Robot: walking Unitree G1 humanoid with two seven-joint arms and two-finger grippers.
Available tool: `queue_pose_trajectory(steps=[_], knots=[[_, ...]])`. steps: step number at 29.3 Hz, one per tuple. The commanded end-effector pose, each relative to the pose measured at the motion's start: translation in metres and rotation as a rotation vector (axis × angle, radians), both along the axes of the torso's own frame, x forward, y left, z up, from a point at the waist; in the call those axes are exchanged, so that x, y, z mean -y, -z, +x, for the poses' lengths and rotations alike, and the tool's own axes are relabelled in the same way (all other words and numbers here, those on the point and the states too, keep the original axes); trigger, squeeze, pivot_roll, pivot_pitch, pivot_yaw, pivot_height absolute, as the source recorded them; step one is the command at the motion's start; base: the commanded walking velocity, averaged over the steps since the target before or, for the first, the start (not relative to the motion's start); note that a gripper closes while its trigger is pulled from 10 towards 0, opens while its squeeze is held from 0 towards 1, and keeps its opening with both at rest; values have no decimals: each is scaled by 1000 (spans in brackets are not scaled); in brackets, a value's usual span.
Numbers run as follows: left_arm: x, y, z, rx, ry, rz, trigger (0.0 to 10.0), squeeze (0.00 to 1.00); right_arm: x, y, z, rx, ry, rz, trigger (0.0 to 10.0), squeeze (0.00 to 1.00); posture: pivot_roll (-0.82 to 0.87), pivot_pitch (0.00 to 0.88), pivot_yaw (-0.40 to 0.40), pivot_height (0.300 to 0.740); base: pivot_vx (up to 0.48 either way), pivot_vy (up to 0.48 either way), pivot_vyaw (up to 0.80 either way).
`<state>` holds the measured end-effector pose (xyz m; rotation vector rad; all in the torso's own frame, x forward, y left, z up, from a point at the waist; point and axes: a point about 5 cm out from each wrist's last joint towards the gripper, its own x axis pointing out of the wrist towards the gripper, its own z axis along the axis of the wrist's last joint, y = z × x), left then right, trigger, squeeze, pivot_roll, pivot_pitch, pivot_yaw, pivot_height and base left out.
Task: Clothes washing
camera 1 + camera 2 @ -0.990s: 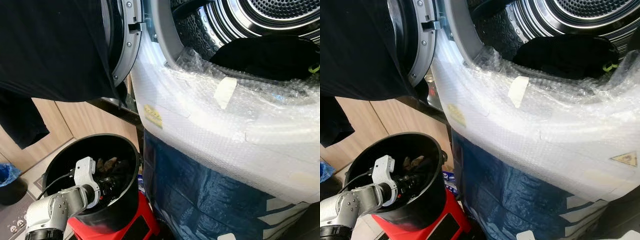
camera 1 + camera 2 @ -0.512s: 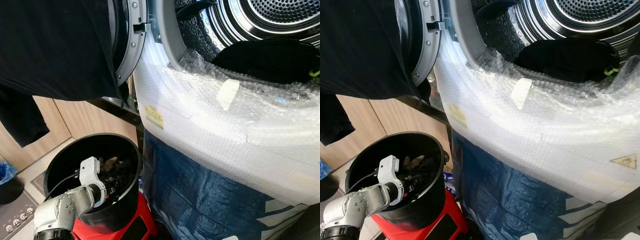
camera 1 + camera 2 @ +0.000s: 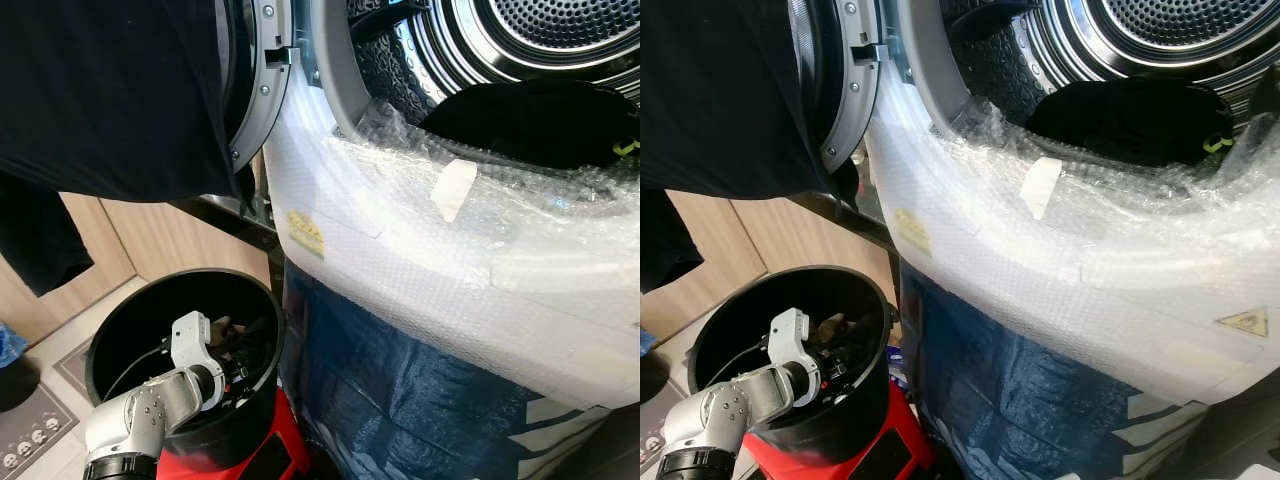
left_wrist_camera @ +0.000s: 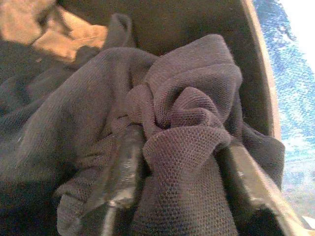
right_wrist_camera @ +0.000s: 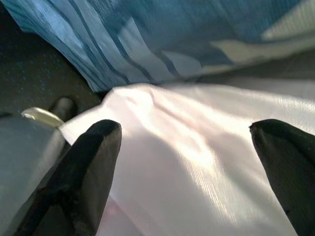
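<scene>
My left gripper (image 3: 238,366) reaches down into a black bucket (image 3: 108,332). In the left wrist view the gripper (image 4: 182,172) is shut on a bunched dark knit garment (image 4: 187,98), which bulges between its fingers (image 4: 123,167). A tan cloth (image 4: 59,34) lies deeper in the bucket. The washing machine drum (image 3: 560,30) stands open at the upper right with dark clothes (image 3: 530,120) inside. My right gripper (image 5: 187,152) is open over a white sheet (image 5: 206,113), with blue fabric (image 5: 123,34) beyond it.
Bubble wrap (image 3: 450,270) covers the washer's front rim, with blue wrapping (image 3: 400,390) below. A black garment (image 3: 110,90) hangs over the open door (image 3: 262,90). The bucket stands on a red stool (image 3: 270,455). Wooden cabinets (image 3: 170,240) are behind it.
My left arm has pushed further right and deeper into the bucket. The camera has shifted slightly; the washer and bucket stay put.
</scene>
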<state>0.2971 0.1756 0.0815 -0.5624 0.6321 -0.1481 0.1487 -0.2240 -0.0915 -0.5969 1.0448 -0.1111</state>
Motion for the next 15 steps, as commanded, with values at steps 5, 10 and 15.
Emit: queue_pose_trajectory(steps=[5,10,15], knots=[[26,9,-4,-18,34,-53,0,0,5,-1,-1,3,-31,0,10000,0,-18,115,-56,740,0,0,0],[25,17,-14,-44,9,-48,0,0,6,-1,0,-14,-50,-7,10000,0,-5,109,-82,740,0,0,0],[26,12,-11,-10,-20,-58,0,0,11,-10,18,28,-80,-18,10000,0,0,110,-112,740,0,0,0]])
